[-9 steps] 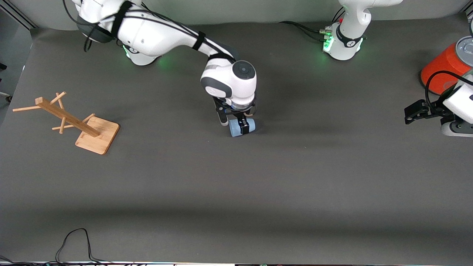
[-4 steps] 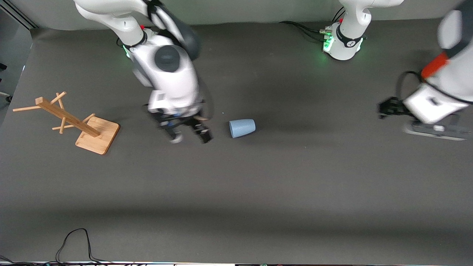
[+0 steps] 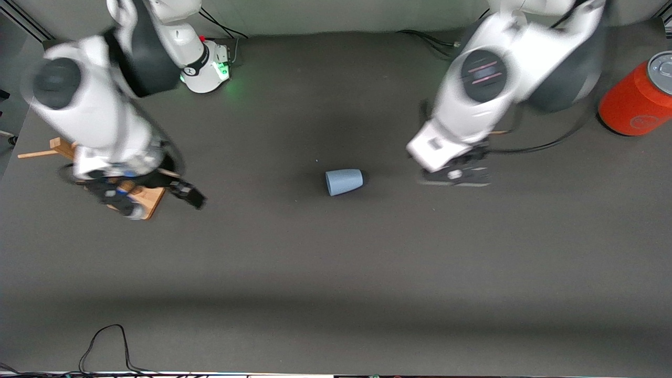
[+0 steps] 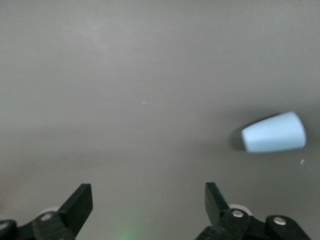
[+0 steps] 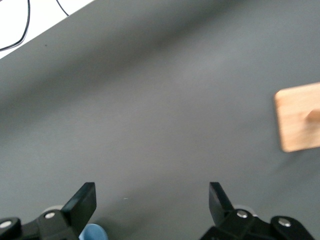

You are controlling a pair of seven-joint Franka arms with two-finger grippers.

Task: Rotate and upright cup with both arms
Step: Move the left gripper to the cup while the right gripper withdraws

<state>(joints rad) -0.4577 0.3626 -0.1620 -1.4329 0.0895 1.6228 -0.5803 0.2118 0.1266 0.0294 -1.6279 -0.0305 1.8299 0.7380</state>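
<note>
left gripper (image 3: pixel 455 176) spread, beside cup (image 3: pixel 344 181) | right gripper (image 3: pixel 152 198) spread

The small pale-blue tapered cup (image 3: pixel 344 181) lies on its side mid-table, untouched, between both arms.

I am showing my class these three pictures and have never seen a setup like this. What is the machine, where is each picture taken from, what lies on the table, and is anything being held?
These are two white robot arms bolted to a grey table. The wide picture comes from a high camera facing them; the other two come from cameras on each arm's wrist.

A small pale-blue cup lies on its side mid-table, with nothing touching it. A wooden rack stands at the right arm's end and an orange can at the left arm's end.

The right gripper hangs open over the rack's base. The left gripper, also open, is above the table beside the cup, which shows in its wrist picture. Neither holds anything.
</note>
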